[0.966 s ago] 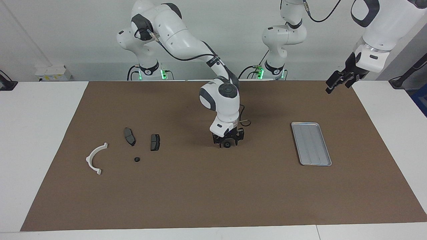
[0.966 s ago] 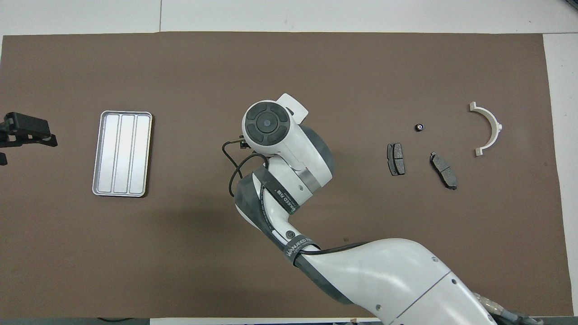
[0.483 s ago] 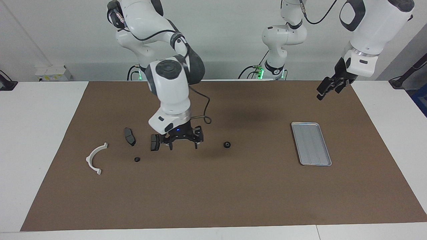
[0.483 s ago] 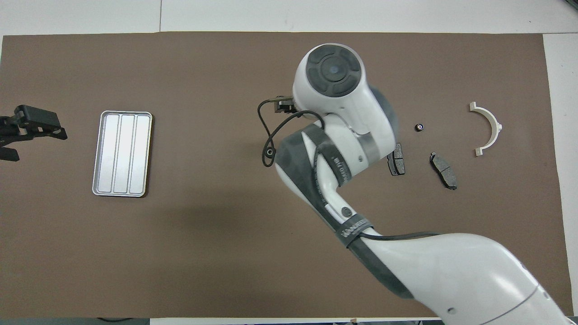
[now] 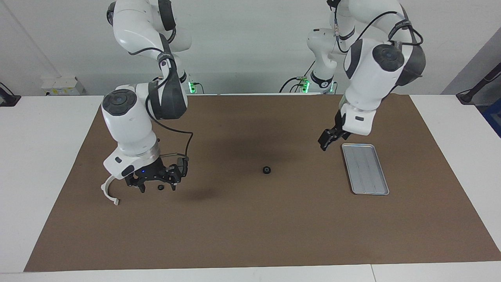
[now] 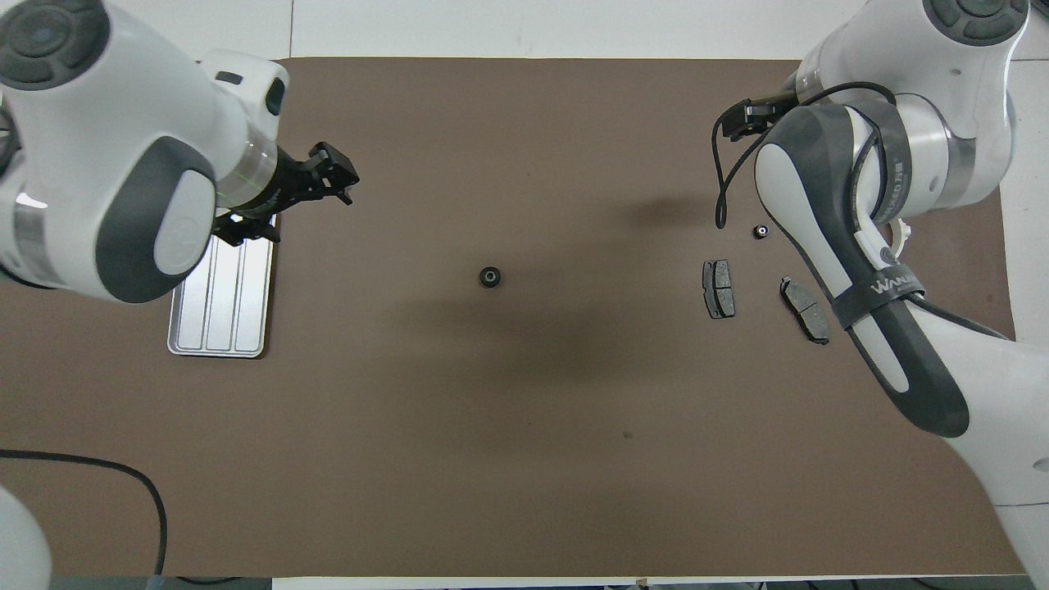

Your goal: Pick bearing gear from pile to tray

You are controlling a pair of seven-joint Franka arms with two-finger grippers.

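Bearing gear (image 5: 266, 170) sits alone mid-mat, between the pile and the tray (image 5: 375, 190), touching neither. Not in the tray yet.

Right gripper (image 5: 155, 184) hangs high over the pile, fingers spread, nothing in them; below is a second small black round piece (image 5: 160, 187) beside the white half-ring bracket (image 5: 108, 190). Left gripper (image 5: 328, 140) hovers just off the tray's corner toward the mat centre, fingers apart, empty.

Risks, as I read it:
- Small round part on a flat mat: a slightly off-centre pinch could make it roll or skid away.
- The left gripper is close to the tray rim; a careless descent could nudge the tray.
- Right gripper closing on the pile could knock the bracket or the brake pads (image 6: 719, 288).

Versus a second ago: the right gripper was down over the gear at mid-mat; it has left it there and swung to the pile. The left arm, then parked up off the mat's edge, has come in next to the tray. Gear, tray and pile haven't shifted.
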